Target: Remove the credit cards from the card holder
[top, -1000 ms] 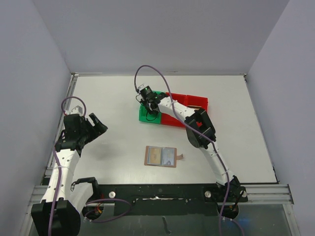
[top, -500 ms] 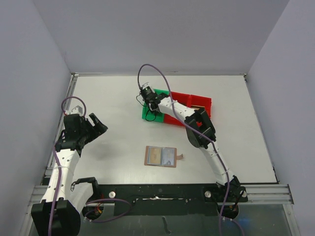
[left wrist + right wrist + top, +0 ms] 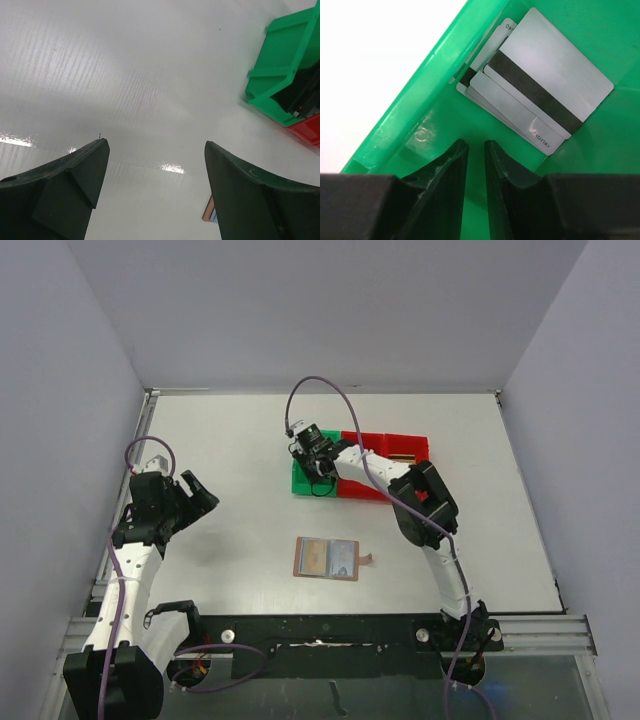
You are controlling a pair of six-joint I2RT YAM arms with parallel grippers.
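The card holder (image 3: 327,559) lies open and flat on the table near the front middle, with cards showing in its pale pockets and its brown tab to the right. One corner of it shows in the left wrist view (image 3: 209,216). Several grey credit cards (image 3: 540,95) with black stripes lie stacked in the green bin (image 3: 415,105). My right gripper (image 3: 315,462) reaches down into that bin; its jaws (image 3: 475,142) are almost shut, with only a narrow gap and nothing between them. My left gripper (image 3: 200,495) hangs wide open and empty over the left of the table, as the left wrist view (image 3: 155,143) shows.
The green bin (image 3: 300,483) stands at the back middle with a red bin (image 3: 400,445) against its right side. Both also show in the left wrist view, green (image 3: 285,65) and red (image 3: 307,131). Grey walls close in the table on three sides.
My right gripper has moved a little to the right inside the green bin, and the green and red bins have shifted right with it. The left arm and card holder have not moved.
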